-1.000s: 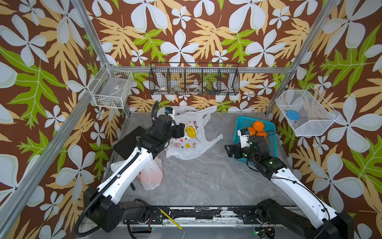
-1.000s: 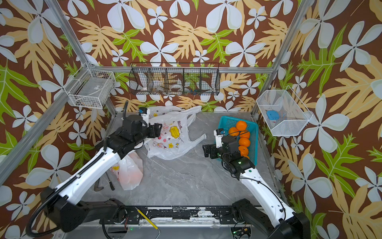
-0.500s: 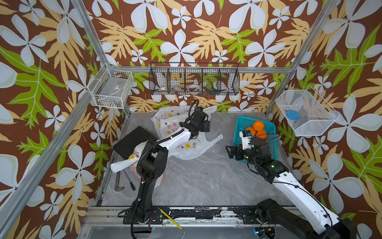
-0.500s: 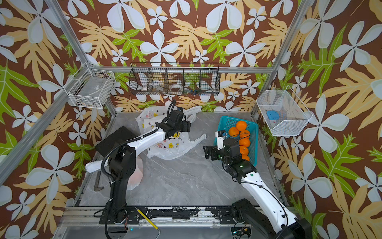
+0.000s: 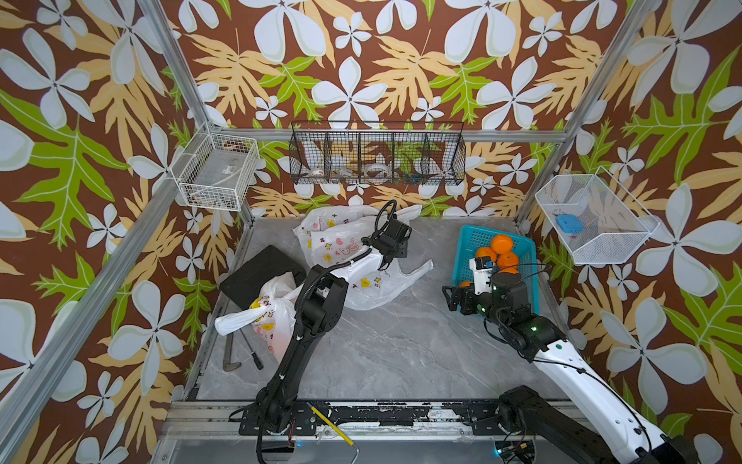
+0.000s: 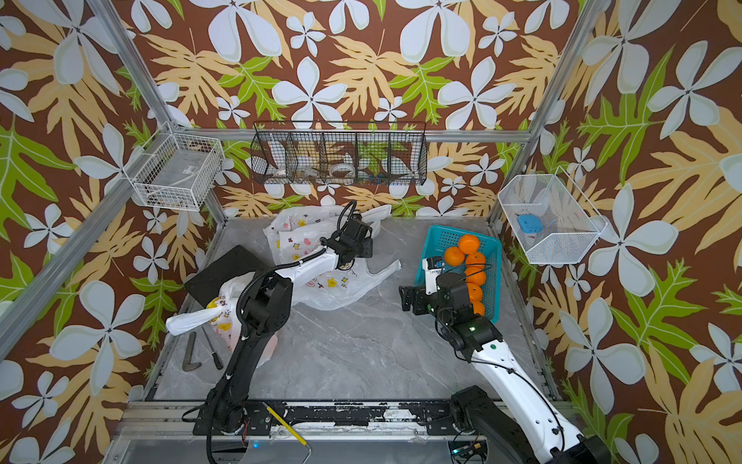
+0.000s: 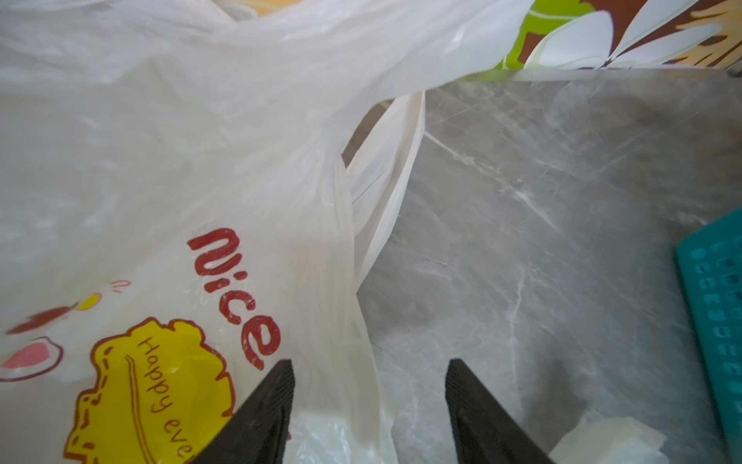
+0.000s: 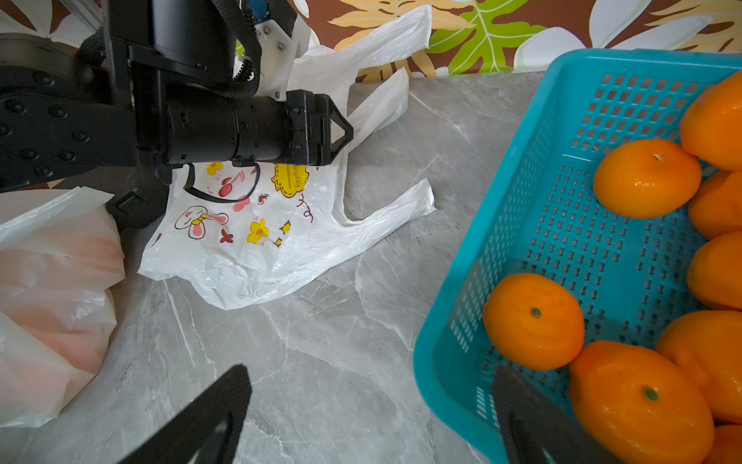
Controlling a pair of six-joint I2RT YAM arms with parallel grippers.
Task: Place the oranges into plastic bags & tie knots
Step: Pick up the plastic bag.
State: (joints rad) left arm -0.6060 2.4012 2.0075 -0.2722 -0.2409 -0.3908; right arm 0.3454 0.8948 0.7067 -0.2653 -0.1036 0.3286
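Observation:
Several oranges point(image 5: 501, 250) point(image 6: 468, 246) point(image 8: 646, 178) lie in the teal basket point(image 5: 465, 245) point(image 8: 522, 225) at the right. Two empty printed plastic bags lie at the back middle, one flat point(image 5: 367, 283) point(image 8: 261, 241) and one crumpled behind it point(image 5: 333, 225). A filled bag point(image 5: 273, 325) sits at the left, tied in a knot point(image 5: 261, 309) with a white end sticking out. My left gripper point(image 5: 403, 245) point(image 7: 369, 373) is open over the flat bag's handle edge point(image 7: 345, 321). My right gripper point(image 5: 457, 291) point(image 8: 371, 381) is wide open, straddling the basket's near corner.
A black pad point(image 5: 261, 269) lies at the left. Two hand tools point(image 5: 241, 357) rest beside the filled bag. Wire baskets hang on the left wall point(image 5: 215, 172), back wall point(image 5: 377, 154) and right wall point(image 5: 590, 219). A yellow-handled tool with a hooked metal end lies on the front rail.
My left arm swung right and back, from the bags' left side to the flat bag's handle end, and its jaws narrowed. The right arm barely moved.

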